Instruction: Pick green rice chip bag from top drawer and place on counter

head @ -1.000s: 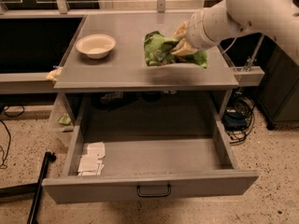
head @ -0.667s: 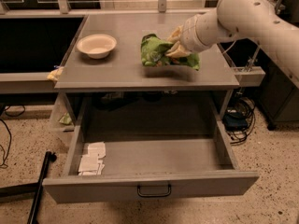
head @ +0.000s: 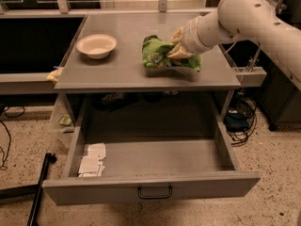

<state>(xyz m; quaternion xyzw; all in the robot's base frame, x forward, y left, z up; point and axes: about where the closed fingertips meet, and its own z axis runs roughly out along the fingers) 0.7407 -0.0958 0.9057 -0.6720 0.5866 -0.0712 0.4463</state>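
The green rice chip bag (head: pixel 159 53) is lime-green and wrinkly, and sits low over the right half of the counter (head: pixel 127 65), at or just above its surface. My gripper (head: pixel 177 47) comes in from the right on a white arm and is opening at the bag's right side, its yellowish fingers (head: pixel 179 52) by the foil. The top drawer (head: pixel 150 166) is pulled fully open below the counter, with a small dark loop handle (head: pixel 154 192) on its front panel.
A pale round bowl (head: pixel 96 45) stands on the counter's left part. Small white paper packets (head: pixel 92 159) lie in the drawer's left front corner. A black pole (head: pixel 40 187) lies on the floor at left. Cables (head: pixel 240 119) and a dark cabinet are at right.
The gripper has carried the bag a little to the left and lower over the counter. The drawer, bowl and packets have not moved.
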